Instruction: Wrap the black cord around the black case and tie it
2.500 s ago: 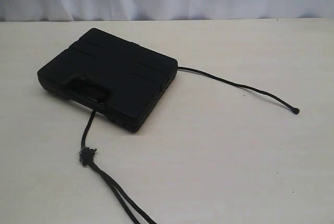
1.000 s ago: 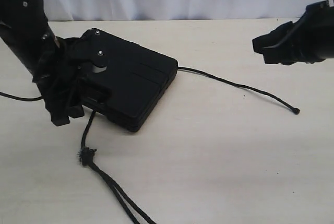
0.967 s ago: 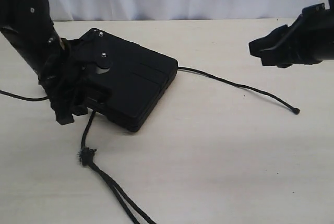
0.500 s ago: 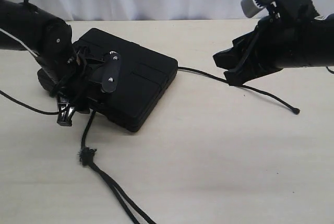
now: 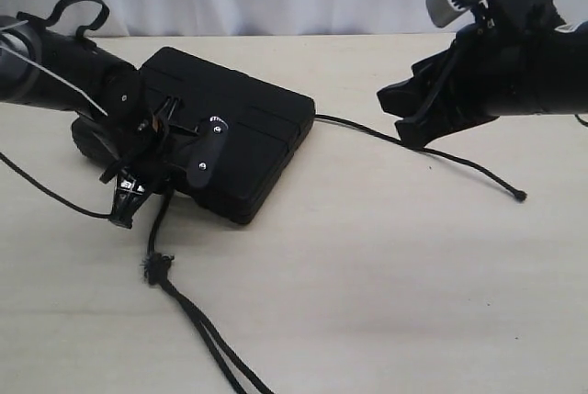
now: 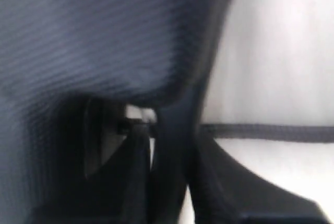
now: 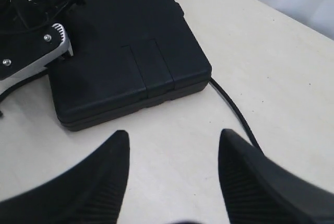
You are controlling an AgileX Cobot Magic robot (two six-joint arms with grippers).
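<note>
Change: left end effector (image 5: 163, 187) has settled onto the near-left handle edge of the case (image 5: 248, 128); clamped or not, I cannot tell | right end effector (image 7: 173, 135), fingers apart, now hovers over the cord (image 5: 473, 168) right of the case | case lies far-left on the table (image 5: 386, 284), wrapping not yet begun.

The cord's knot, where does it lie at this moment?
In the exterior view the knot lies on the table at the lower left, a little nearer the camera than the case and apart from it.

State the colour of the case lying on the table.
Matte black case; clearest in the right wrist view.
</note>
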